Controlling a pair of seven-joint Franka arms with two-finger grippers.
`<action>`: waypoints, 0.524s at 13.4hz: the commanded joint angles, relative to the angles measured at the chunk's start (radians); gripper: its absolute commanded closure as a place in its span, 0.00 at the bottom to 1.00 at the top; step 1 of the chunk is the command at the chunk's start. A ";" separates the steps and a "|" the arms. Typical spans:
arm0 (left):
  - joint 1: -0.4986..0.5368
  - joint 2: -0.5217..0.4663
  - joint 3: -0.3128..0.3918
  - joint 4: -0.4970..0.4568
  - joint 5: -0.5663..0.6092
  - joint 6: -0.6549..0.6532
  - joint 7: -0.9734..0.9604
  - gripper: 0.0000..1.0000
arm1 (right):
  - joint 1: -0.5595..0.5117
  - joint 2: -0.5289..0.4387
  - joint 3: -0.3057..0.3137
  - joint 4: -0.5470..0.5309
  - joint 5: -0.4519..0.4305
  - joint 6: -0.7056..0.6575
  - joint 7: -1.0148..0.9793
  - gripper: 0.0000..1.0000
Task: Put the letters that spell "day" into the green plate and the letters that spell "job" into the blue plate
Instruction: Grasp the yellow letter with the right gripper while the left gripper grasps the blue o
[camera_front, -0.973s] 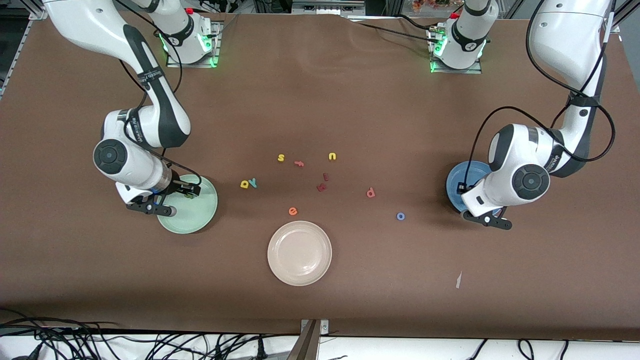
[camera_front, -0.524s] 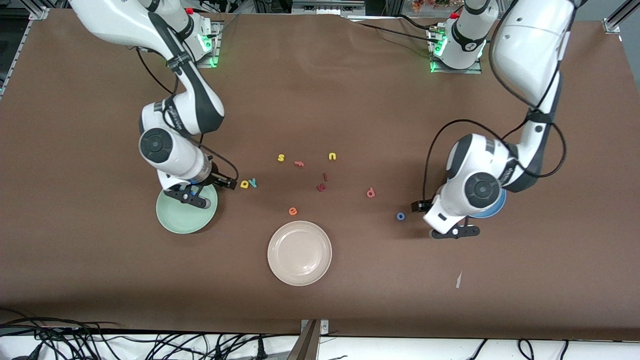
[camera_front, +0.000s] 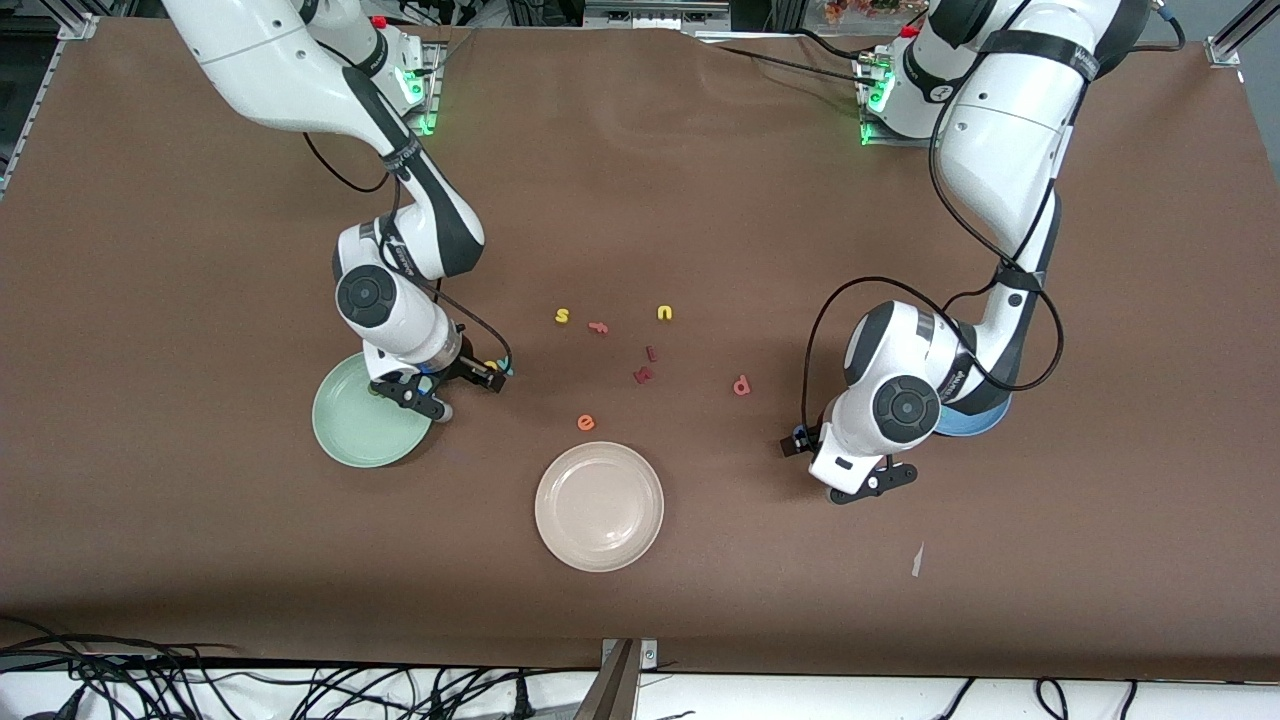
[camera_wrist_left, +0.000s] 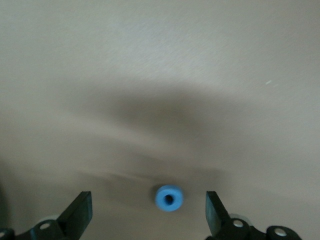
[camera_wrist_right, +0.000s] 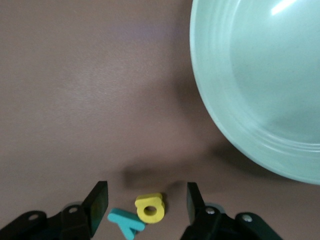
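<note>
Both arms swung in off their plates: left gripper (camera_wrist_left: 147, 212) spread around the blue "o" (camera_wrist_left: 168, 198), right gripper (camera_wrist_right: 145, 202) spread over the yellow letter (camera_wrist_right: 150, 208) and teal "y" (camera_wrist_right: 125, 223), just clear of the green plate (camera_wrist_right: 260, 95) rim.

High front camera facing robots, 2 close downward wrist cameras sharing tabletop (camera_front: 700, 200)

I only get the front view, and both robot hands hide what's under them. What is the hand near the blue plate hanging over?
Observer: The left gripper is open over the blue ring "o", which lies on the table between its two fingers in the left wrist view.
Operator: And the hand by the green plate?
Observer: The right gripper is open too, over the yellow letter. The teal "y" lies right beside that letter, and both are on the table, not in the green plate.
</note>
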 joint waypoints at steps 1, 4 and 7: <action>-0.016 -0.005 0.007 -0.042 -0.031 0.070 -0.004 0.02 | 0.004 -0.003 0.000 -0.022 -0.003 0.036 0.021 0.29; -0.021 -0.023 0.001 -0.100 -0.028 0.131 0.004 0.11 | 0.013 -0.001 0.000 -0.050 -0.005 0.067 0.021 0.32; -0.021 -0.126 0.000 -0.315 -0.023 0.329 0.013 0.13 | 0.016 -0.004 0.000 -0.074 -0.003 0.085 0.022 0.33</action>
